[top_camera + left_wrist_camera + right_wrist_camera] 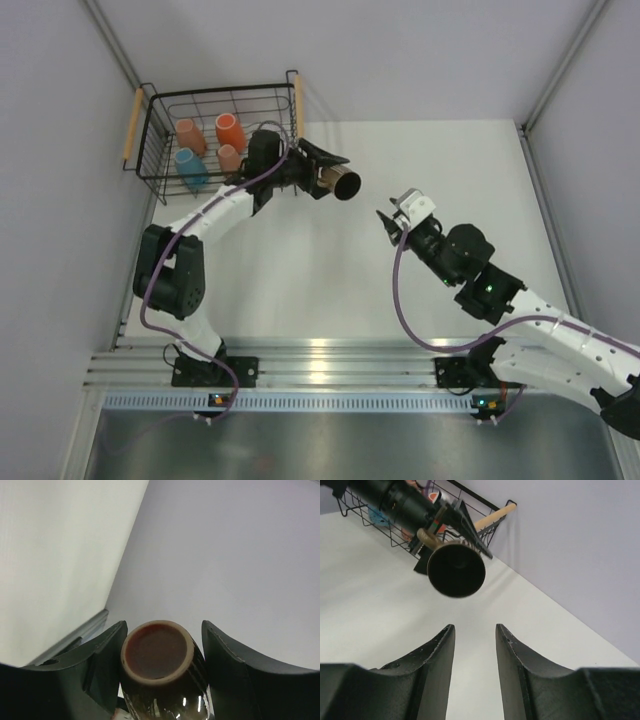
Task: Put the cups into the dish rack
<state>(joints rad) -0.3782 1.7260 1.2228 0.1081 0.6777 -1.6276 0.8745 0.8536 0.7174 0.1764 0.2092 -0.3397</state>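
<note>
The black wire dish rack (160,150) with wooden handles stands at the far left. In it are an orange cup (229,130), two salmon-pink cups (190,135) (229,157) and a light blue cup (190,168). My left gripper (338,172) is shut on the dark brown cup (345,183) and holds it in the air just right of the rack. In the left wrist view the cup (157,655) sits between the fingers (225,655). My right gripper (388,222) is open and empty, facing that cup (456,570) from the right; its fingers (437,655) show in the right wrist view.
Grey walls close in the white table (440,170) on the left, back and right. The rack's right wooden handle (492,517) lies close behind the held cup. A metal rail (330,360) runs along the near edge at the arm bases.
</note>
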